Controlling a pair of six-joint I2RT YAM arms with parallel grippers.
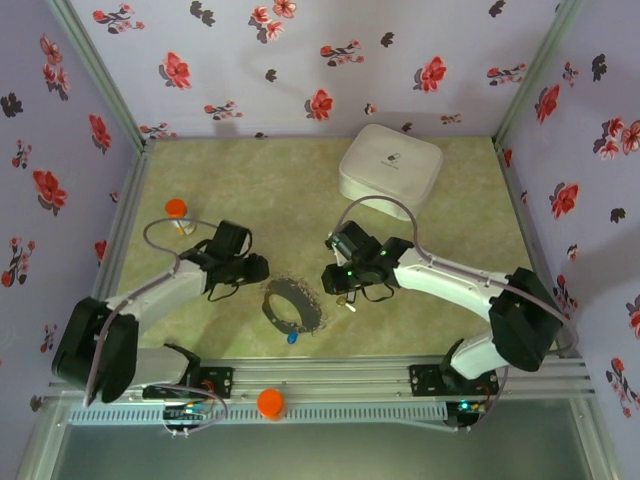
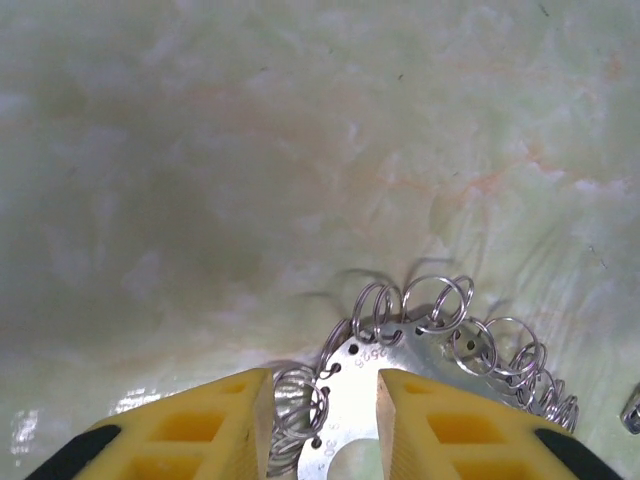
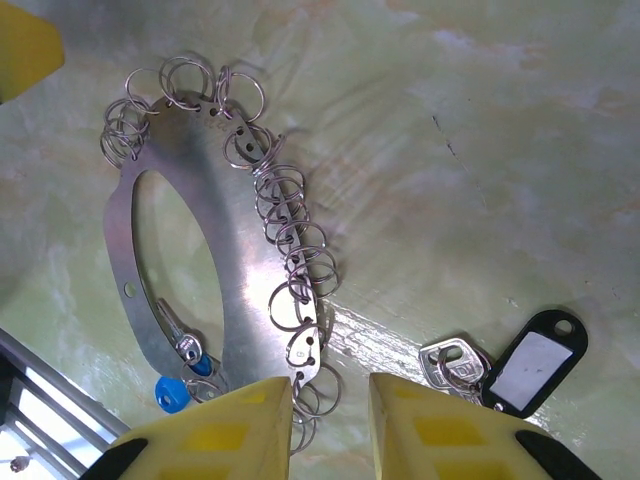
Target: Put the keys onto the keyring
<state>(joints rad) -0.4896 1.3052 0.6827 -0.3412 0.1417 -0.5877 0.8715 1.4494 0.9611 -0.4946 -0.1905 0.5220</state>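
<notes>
Keyring (image 3: pixel 235 270) flat, long axis far-left to near-right, blue key (image 3: pixel 172 392) head nearest, left gripper (image 2: pixel 322 390) and right gripper (image 3: pixel 330 392) jaws apart

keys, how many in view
2. The blue-headed key lies across the keyring at its near side; the silver key with a black tag lies on the table beside it. More could be hidden.

1. Keyring (image 3: pixel 240 250): flat brushed metal plate with a dull sheen; thin bright wire loops along its rim.
2. Blue-headed key (image 3: pixel 172 392), at the keyring's rim: shiny metal shank, glossy plastic head.
3. Silver key (image 3: pixel 452 362), beside the keyring: polished metal; black plastic tag (image 3: pixel 535 360).
4. Table (image 3: pixel 480 150): smooth, glossy, marbled.
</notes>
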